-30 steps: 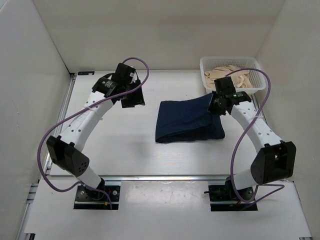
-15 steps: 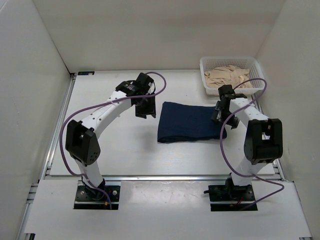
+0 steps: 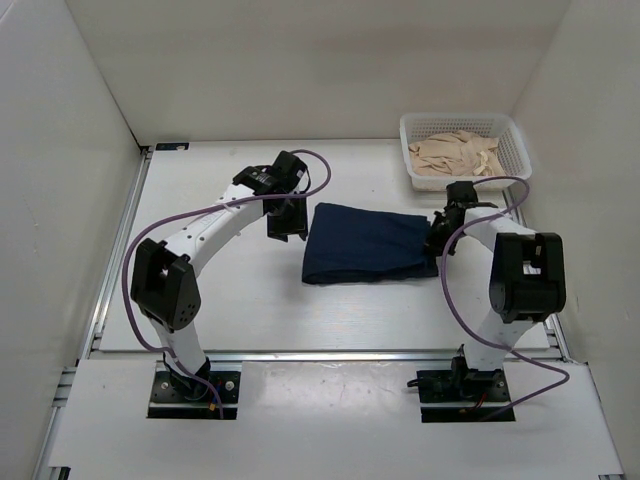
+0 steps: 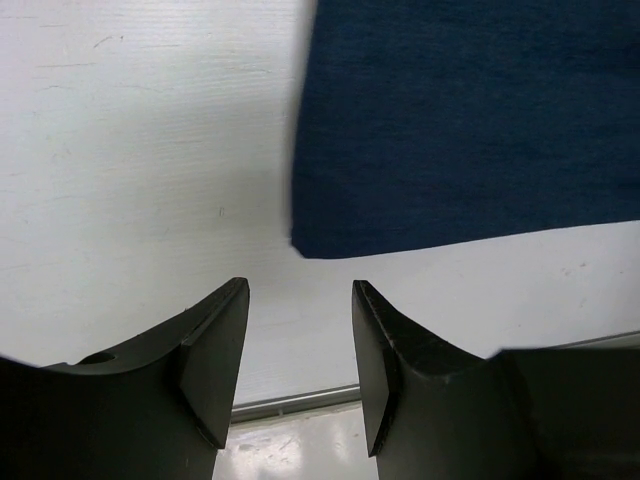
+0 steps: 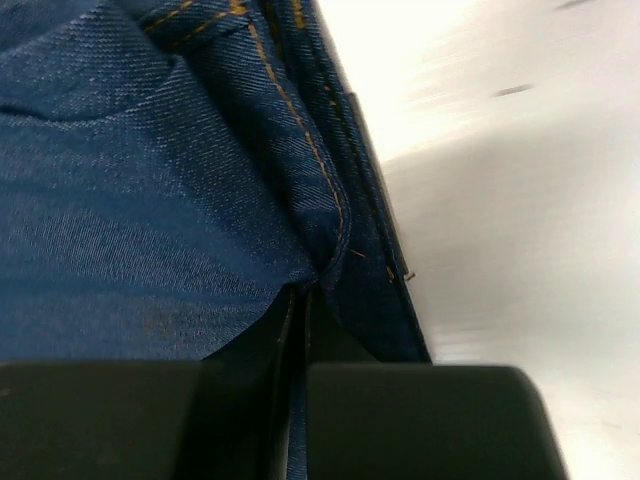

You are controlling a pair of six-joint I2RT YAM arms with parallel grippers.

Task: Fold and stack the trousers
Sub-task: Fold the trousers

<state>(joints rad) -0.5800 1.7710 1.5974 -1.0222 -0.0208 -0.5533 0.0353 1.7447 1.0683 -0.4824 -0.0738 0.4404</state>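
White counter [image 3: 200,300] under plain white walls [image 3: 300,60], with a white mesh basket [image 3: 408,150] of pale beige cloth [image 3: 455,152] at the far right corner. On the near-left side of that basket, just apart from it: the trousers [image 3: 365,245], flat in a compact dark-blue rectangle. At the trousers' edge nearest the basket: right end effector [image 5: 300,300], fully closed, pinching a stitched denim fold at its tips. On the side farthest from the basket: left end effector [image 4: 300,290], roughly half open, gripping nothing, poised above bare counter just off the cloth's corner. Looks like late folding: squaring or shifting the bundle, perhaps one fold short. Calls next for sliding the trousers left with the right end effector alone, the left one staying where it is, without letting the layers slide apart.
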